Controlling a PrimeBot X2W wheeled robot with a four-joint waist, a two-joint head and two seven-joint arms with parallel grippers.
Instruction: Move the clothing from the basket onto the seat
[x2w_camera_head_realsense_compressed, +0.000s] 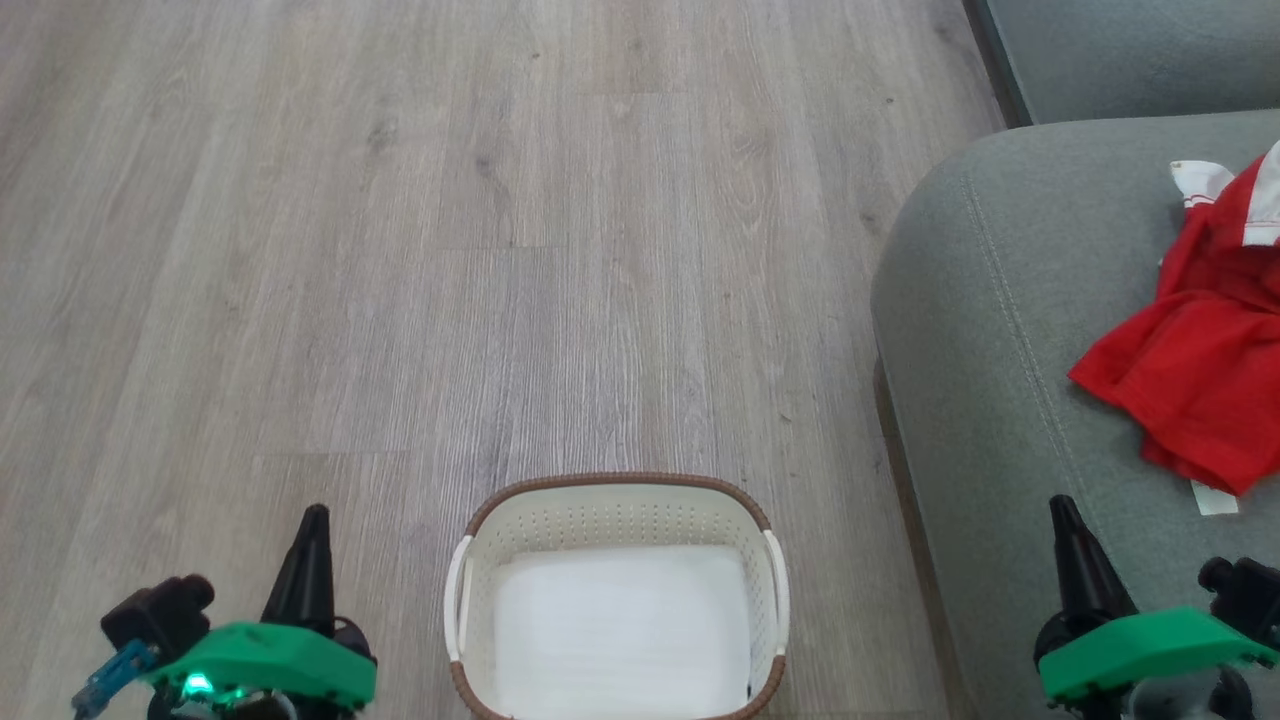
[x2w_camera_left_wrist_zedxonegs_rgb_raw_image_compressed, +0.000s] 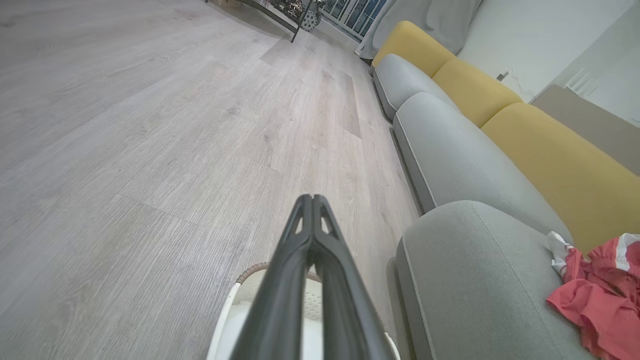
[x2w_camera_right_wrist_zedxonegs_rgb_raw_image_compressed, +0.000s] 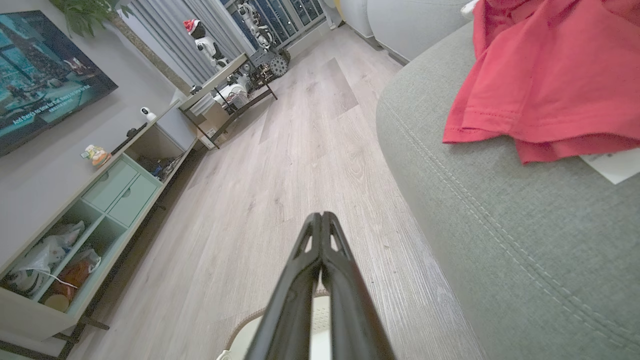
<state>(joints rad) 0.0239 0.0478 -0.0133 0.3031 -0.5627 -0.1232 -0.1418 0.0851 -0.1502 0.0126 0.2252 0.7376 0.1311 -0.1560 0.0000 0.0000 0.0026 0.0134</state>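
Left wrist view: the left gripper (x2w_camera_left_wrist_zedxonegs_rgb_raw_image_compressed: 312, 200) has its two dark fingers pressed tight together, and nothing is between them. The right gripper (x2w_camera_right_wrist_zedxonegs_rgb_raw_image_compressed: 321, 217) looks the same in its own wrist view, closed up and holding nothing.

In the head view the left gripper sits low on the left, over the grey wood floor (x2w_camera_head_realsense_compressed: 400, 250). The right gripper sits low on the right, over the front part of the seat (x2w_camera_head_realsense_compressed: 980, 330). The basket (x2w_camera_head_realsense_compressed: 620, 485) stands on the floor between the two grippers, and neither one touches it. Its white bottom shows inside the brown rim.

The clothing (x2w_camera_head_realsense_compressed: 1200, 380) lies in a red heap on the seat. It is past the right gripper's tips and a bit to their right, close by but not touching them. It is well apart from the left gripper, with the basket in between. A white sleeve pokes out at the far end of the heap, and a white label (x2w_camera_head_realsense_compressed: 1213, 497) sticks out at the near end.

Farther off, the left wrist view shows yellow back cushions (x2w_camera_left_wrist_zedxonegs_rgb_raw_image_compressed: 550, 160) behind the seat. The right wrist view shows a TV (x2w_camera_right_wrist_zedxonegs_rgb_raw_image_compressed: 40, 75) on the wall across the floor.
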